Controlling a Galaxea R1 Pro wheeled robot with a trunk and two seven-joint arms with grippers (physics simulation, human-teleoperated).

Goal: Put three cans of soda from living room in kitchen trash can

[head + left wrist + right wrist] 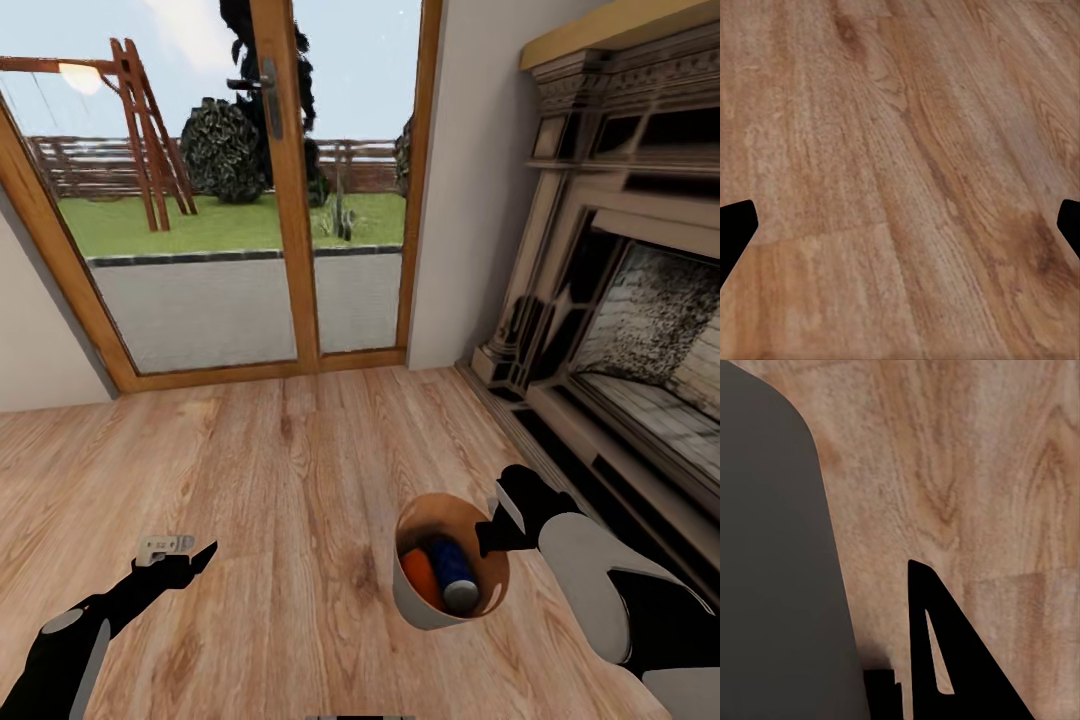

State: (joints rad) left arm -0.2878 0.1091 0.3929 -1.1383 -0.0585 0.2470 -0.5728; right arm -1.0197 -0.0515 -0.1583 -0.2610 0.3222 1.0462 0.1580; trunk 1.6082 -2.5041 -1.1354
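A small grey trash can (417, 611) with a brown inside hangs tilted just above the wood floor, low and right of centre in the head view. Inside it lie an orange can of soda (421, 579) and a dark blue one with a silver top (456, 576). My right gripper (492, 535) is shut on the can's right rim. In the right wrist view the can's grey side (772, 547) stands beside one black finger (945, 660). My left gripper (178, 556) hovers open over bare floor at the lower left, its fingertips (735, 225) set far apart.
Wood-framed glass doors (290, 200) fill the far wall, with a garden behind them. An ornate fireplace (620, 300) and its low hearth step run along the right side. Wood floor (280, 470) stretches between me and the doors.
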